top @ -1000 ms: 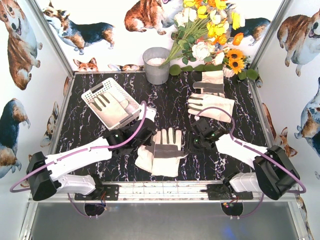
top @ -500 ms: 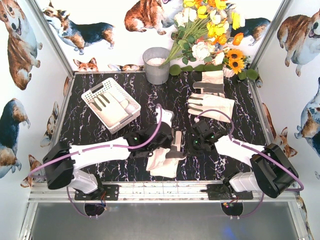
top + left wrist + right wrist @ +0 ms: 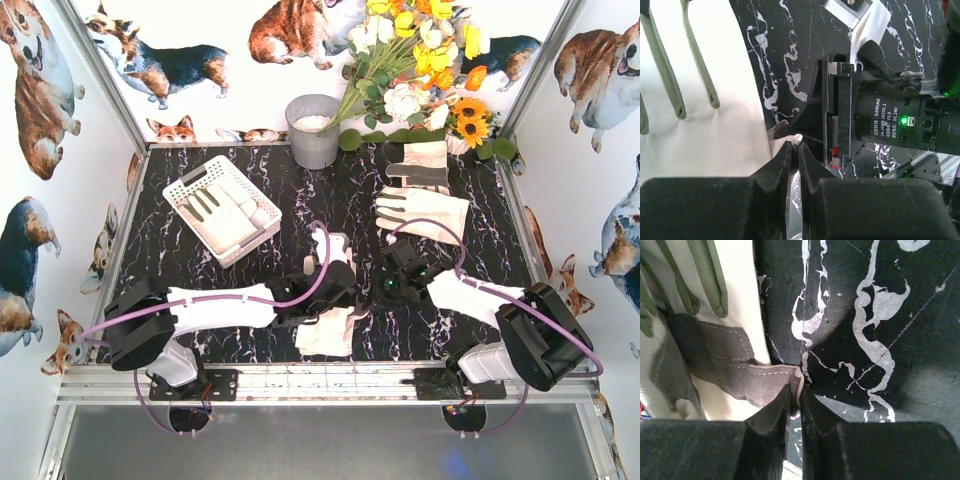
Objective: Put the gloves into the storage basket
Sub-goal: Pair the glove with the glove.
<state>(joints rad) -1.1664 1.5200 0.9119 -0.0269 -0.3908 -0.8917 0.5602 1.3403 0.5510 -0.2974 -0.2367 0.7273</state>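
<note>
Two cream-white gloves (image 3: 330,322) with grey patches are one over the other at the table's middle front. My left gripper (image 3: 347,290) is shut on the upper glove's white edge, seen in the left wrist view (image 3: 794,146) beside the glove's body (image 3: 705,115). My right gripper (image 3: 386,289) is shut on the lower glove's grey patch edge (image 3: 765,377), with its jaws (image 3: 796,390) pinching the seam. The two grippers are close together. The white lattice storage basket (image 3: 183,188) sits at the back left with one glove (image 3: 228,210) in it. Two more gloves (image 3: 422,212) (image 3: 425,165) lie at the back right.
A grey metal bucket (image 3: 313,130) stands at the back centre beside a bunch of artificial flowers (image 3: 420,70). Printed walls close in the left, back and right sides. The right arm's wrist motor (image 3: 890,120) is right in front of the left gripper.
My left arm swung right, from near the basket across the glove, and the flat glove now has another glove over it. My right gripper shifted slightly left onto it.
</note>
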